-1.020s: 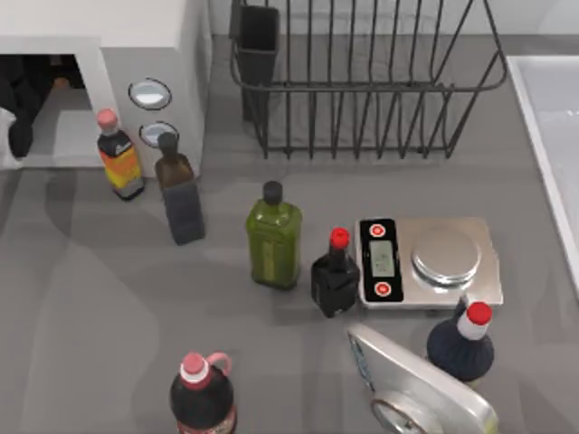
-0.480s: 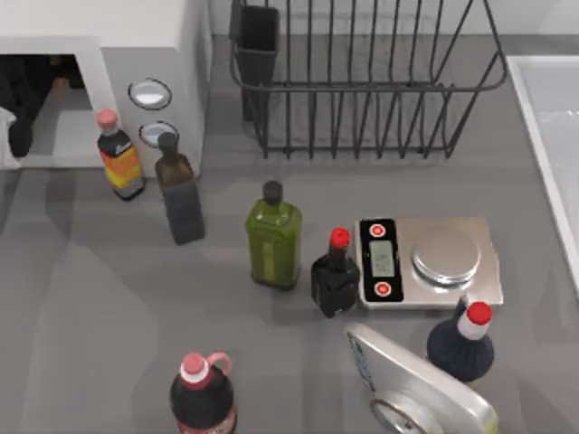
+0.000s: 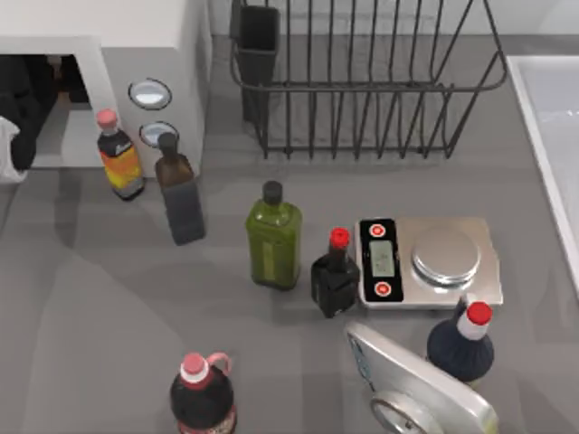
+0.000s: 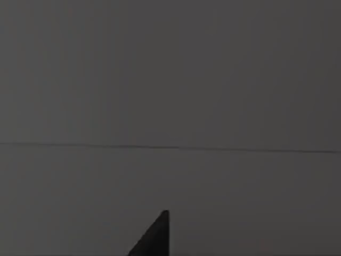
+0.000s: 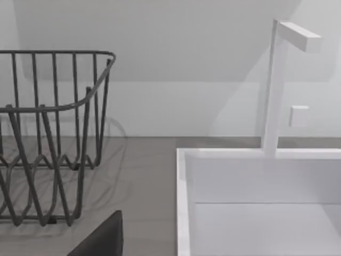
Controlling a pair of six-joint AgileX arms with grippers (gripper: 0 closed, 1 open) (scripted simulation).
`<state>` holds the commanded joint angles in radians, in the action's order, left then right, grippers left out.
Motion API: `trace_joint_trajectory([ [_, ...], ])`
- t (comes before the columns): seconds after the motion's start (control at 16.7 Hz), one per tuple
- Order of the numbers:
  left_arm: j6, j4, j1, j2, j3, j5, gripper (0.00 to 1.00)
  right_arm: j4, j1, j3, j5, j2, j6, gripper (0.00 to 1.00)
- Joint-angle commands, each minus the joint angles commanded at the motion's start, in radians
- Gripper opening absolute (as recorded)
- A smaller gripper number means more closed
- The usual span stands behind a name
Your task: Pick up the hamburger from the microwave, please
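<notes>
The white microwave point(image 3: 149, 41) stands at the table's far left with its cavity open toward the front. My left arm's black gripper point(image 3: 29, 104) reaches into that cavity from the left edge. The hamburger is hidden; the arm covers the cavity's inside. In the left wrist view a plain grey wall point(image 4: 170, 80) with one thin seam lies close ahead, and a black tip of the left gripper point(image 4: 155, 237) juts in. My right gripper point(image 5: 101, 240) is parked off to the right, near the sink.
An orange-labelled bottle point(image 3: 118, 155) and a dark bottle point(image 3: 179, 192) stand right at the microwave's front. Several more bottles dot the middle and front, beside a silver scale point(image 3: 434, 262). A wire dish rack point(image 3: 362, 81) sits behind, with a white sink point(image 3: 552, 136) at the right.
My left arm has slid toward the table's front and slightly right at the microwave's mouth. The small orange spot seen deep in the cavity is now covered.
</notes>
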<state>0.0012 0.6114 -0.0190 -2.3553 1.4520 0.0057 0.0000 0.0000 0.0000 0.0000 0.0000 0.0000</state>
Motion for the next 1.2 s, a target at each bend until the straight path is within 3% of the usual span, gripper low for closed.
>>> trace_joint_trajectory([
  [0.66,-0.094,-0.251,-0.289,1.033,-0.797,-0.271,0.00,0.000,0.000,0.000,0.000,0.000,0.000,1.00],
  [0.9,-0.116,-0.308,-0.355,1.211,-0.969,-0.333,0.00,0.000,0.000,0.000,0.000,0.000,0.000,1.00],
  [1.2,-0.119,-0.317,-0.365,1.234,-0.993,-0.343,0.00,0.000,0.000,0.000,0.000,0.000,0.000,1.00],
])
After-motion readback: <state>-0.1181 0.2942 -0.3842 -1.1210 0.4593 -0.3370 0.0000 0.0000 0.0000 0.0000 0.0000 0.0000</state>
